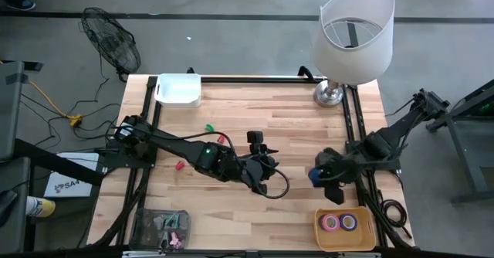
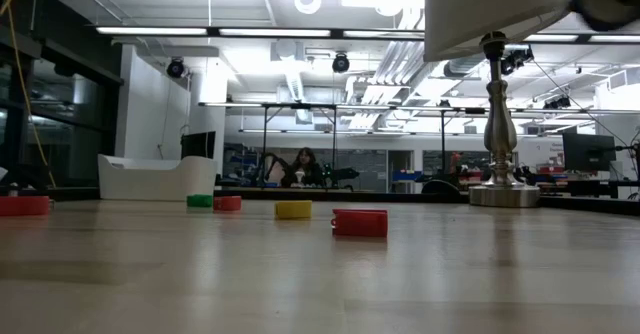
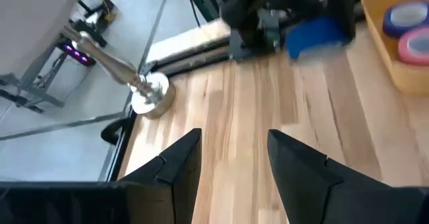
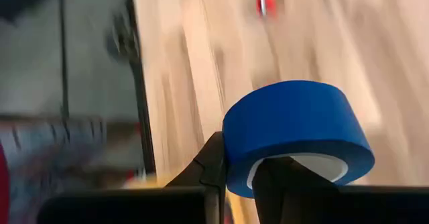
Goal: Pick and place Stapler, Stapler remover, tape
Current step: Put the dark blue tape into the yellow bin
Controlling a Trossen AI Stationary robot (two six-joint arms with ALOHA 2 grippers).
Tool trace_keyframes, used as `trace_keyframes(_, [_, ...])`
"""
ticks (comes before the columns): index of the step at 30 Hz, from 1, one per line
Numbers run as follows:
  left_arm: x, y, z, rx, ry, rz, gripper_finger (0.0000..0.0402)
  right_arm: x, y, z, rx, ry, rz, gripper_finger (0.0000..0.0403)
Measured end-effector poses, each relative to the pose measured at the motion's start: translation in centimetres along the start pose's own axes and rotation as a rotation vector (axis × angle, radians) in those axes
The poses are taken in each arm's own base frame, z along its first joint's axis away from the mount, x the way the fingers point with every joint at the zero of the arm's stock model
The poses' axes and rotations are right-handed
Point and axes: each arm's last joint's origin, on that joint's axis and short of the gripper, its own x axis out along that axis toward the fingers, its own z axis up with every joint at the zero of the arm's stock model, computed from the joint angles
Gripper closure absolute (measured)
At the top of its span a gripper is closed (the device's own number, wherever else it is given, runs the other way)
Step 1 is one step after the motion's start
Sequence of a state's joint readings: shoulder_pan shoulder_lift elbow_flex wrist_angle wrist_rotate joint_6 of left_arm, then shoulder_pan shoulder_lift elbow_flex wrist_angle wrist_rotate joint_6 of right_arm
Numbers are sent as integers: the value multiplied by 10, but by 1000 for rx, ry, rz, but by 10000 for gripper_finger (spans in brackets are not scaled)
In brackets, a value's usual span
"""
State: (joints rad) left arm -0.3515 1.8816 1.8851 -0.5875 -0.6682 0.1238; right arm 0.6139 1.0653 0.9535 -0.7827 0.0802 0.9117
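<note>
Seen from above, a wooden table [image 1: 255, 134] holds two dark arms. The right gripper [image 1: 323, 179], at about four o'clock from the table's centre, is clamped on a blue tape roll [image 4: 295, 133]; its fingers [image 4: 208, 163] pinch the roll's wall, one inside the ring and one outside. Just past it, toward five o'clock, a yellow tray [image 1: 345, 229] already holds two more tape rolls (one purple, one pink). The left gripper [image 1: 262, 177] hovers near the centre, its fingers [image 3: 177, 167] parted with only bare wood between them. A white bin [image 1: 178, 89] sits at eleven o'clock, a lamp [image 1: 355, 34] at one o'clock.
</note>
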Motion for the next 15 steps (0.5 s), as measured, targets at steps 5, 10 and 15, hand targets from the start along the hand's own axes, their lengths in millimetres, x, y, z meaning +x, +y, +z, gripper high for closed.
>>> trace_keyframes(5, [3,4,-6,27,54,1,236,-3,6,-28,51,222,8,369])
trace_keyframes(10, [12,16,-13,43,106,-7,236,-10,22,-55,53,354,74,369])
trace_keyframes(15, [26,36,-23,51,175,-70,236,-16,33,-75,133,419,100,369])
